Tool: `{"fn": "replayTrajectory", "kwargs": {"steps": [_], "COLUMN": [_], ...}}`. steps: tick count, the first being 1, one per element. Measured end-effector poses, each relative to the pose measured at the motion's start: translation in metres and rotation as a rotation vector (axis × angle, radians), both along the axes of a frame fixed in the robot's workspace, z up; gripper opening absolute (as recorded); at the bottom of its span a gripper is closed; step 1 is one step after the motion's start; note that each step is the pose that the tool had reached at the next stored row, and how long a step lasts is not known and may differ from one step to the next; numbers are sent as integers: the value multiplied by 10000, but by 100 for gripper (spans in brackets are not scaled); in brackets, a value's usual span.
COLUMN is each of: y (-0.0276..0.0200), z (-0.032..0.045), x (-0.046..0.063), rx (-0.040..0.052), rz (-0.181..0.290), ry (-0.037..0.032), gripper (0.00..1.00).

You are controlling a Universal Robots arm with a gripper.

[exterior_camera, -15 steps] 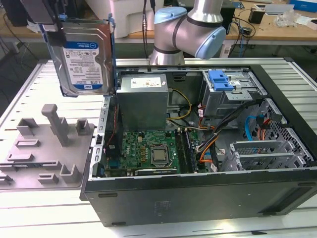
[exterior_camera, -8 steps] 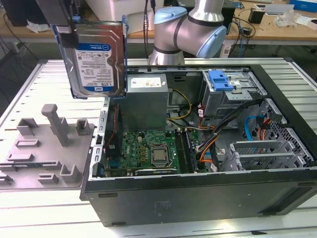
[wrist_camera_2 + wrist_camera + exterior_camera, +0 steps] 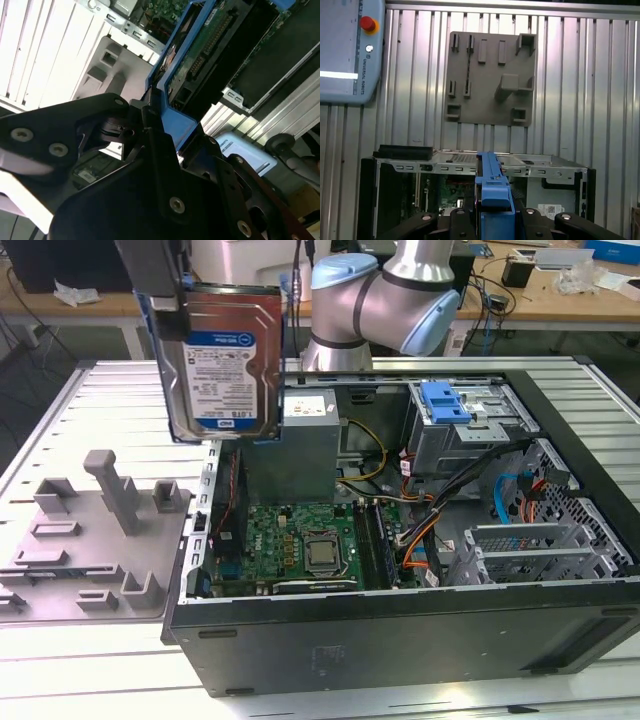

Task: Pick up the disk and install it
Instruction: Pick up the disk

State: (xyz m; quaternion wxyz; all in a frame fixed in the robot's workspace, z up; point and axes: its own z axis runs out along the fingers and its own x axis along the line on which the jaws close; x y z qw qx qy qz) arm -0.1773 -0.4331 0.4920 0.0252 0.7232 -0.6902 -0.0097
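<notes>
Fingers: shut tight on the disk. In the first wrist view the black fingers (image 3: 461, 222) press on either side of its blue rail edge, and in the second wrist view a finger (image 3: 156, 145) lies flat against the same frame.
Disk: the disk (image 3: 228, 360) hangs on edge just below the fingers, lifted off the desk (image 3: 120, 410) and touching nothing else.
Exterior view adds: the disk's reddish face with its white-and-blue label, and the arm (image 3: 380, 300) behind it.
Second wrist view adds: the disk's (image 3: 197, 52) other face, a green circuit board with a dark connector, bordered by the blue rail.
First wrist view adds: the disk (image 3: 493, 187) seen edge-on as a narrow blue strip between the fingers.
Computer case: the open computer case (image 3: 400, 630) lies on the desk below the fingers, and its metal rim (image 3: 455, 159) runs just beyond the disk's edge.
Inside the case: a motherboard (image 3: 300, 540), a grey power supply (image 3: 310, 440) and a blue bracket (image 3: 445, 400) on the drive cage, the bracket well apart from the fingers.
Fixture plate: a grey fixture plate (image 3: 90, 525) with moulded blocks lies beside the case, and the first wrist view shows it (image 3: 485, 95) from above.
Pendant: a grey teach pendant (image 3: 342, 50) with a red button (image 3: 367, 23) is well apart from the fingers.
</notes>
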Motion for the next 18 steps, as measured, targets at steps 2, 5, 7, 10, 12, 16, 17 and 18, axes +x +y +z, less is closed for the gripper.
{"fn": "replayTrajectory", "kwargs": {"steps": [2,5,7,10,12,16,17,18], "y": [-20,-53,-74,-114,-134,-183,-193,-203], "z": [0,1,1,3,4,8,9,9], "x": [72,186,250,340,376,452,468,483], "rx": [0,0,0,0,0,0,0,0], "rz": [-2,-1,-1,-2,0,-2,-2,-1], "ry": [6,14,18,19,19,19,20,19], "gripper": [37,37,37,37,37,37,37,37]}}
